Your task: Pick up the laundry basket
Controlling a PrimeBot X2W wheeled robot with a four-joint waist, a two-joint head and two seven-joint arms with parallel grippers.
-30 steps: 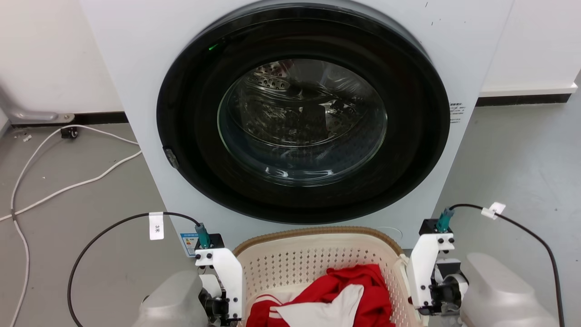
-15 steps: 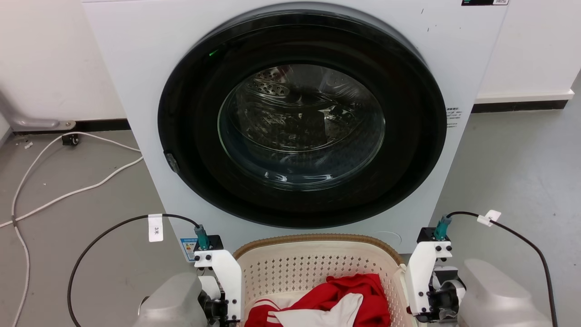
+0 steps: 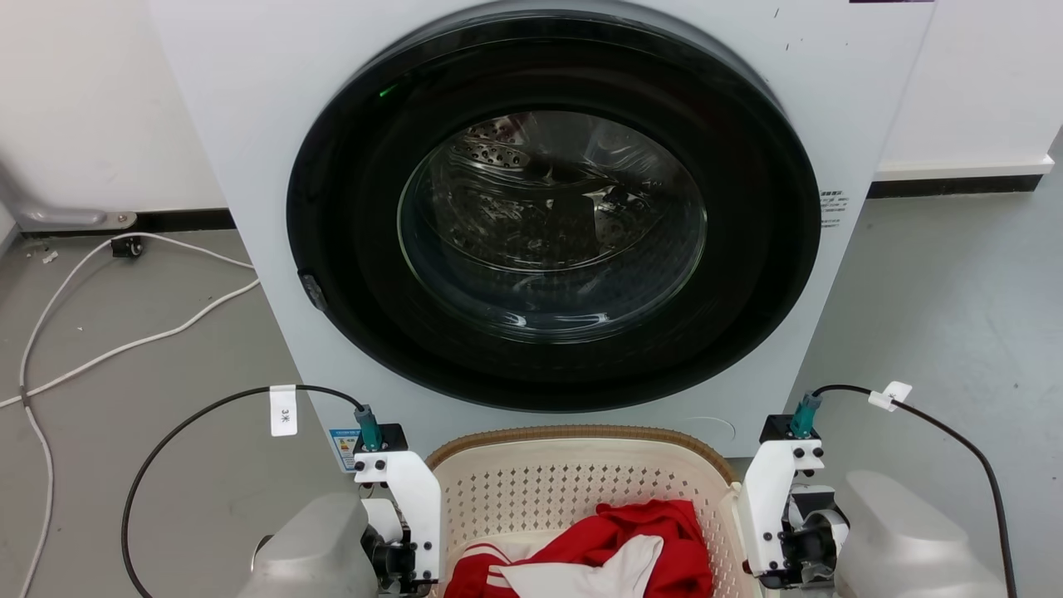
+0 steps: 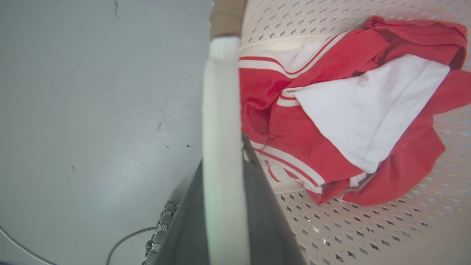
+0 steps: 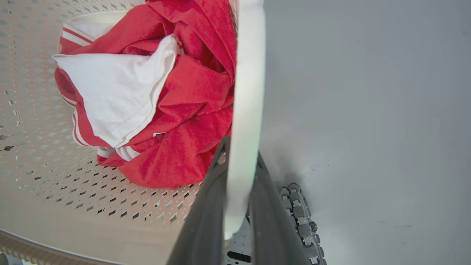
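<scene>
The laundry basket (image 3: 581, 486), cream-white and perforated with a brown woven rim, sits at the bottom of the head view in front of the washing machine. It holds a red and white garment (image 3: 614, 552). My left gripper (image 4: 223, 154) is shut on the basket's white left loop handle (image 4: 220, 92), one dark finger on each side. My right gripper (image 5: 241, 151) is likewise shut on the white right handle (image 5: 248, 73). In the head view both wrists flank the basket, the left gripper (image 3: 407, 569) and the right gripper (image 3: 785, 561). Whether the basket is off the floor I cannot tell.
The white washing machine (image 3: 249, 124) with its shut round dark door (image 3: 552, 216) stands directly ahead, close behind the basket. White cables (image 3: 124, 340) trail over the grey floor at left. Black wrist cables (image 3: 174, 440) loop out beside both arms. Bare grey floor (image 3: 955, 291) lies to the right.
The whole head picture has shifted a little down and then back up, so the camera has moved. Both grippers stay at the basket's sides in the same relation to it.
</scene>
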